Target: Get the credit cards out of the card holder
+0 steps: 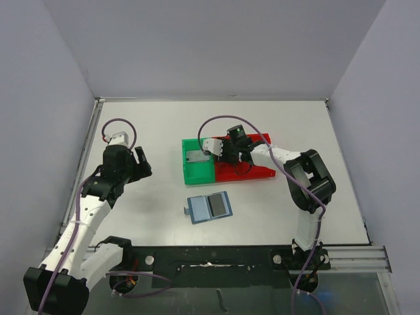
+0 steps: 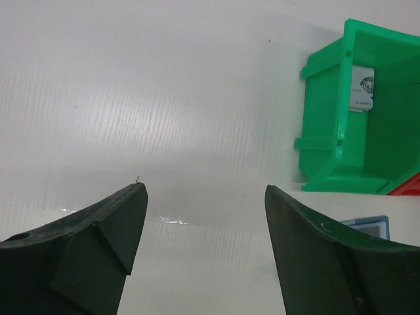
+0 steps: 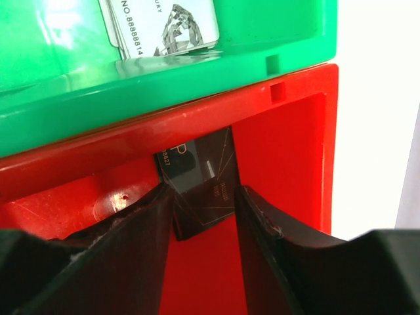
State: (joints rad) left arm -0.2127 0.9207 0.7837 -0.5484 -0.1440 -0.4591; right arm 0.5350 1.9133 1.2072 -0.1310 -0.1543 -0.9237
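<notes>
Right gripper sits low in the red bin, fingers partly apart either side of a dark card, contact not discernible; left gripper stands wide apart and empty over the table; blue card holder lies open near the table's front edge.
</notes>
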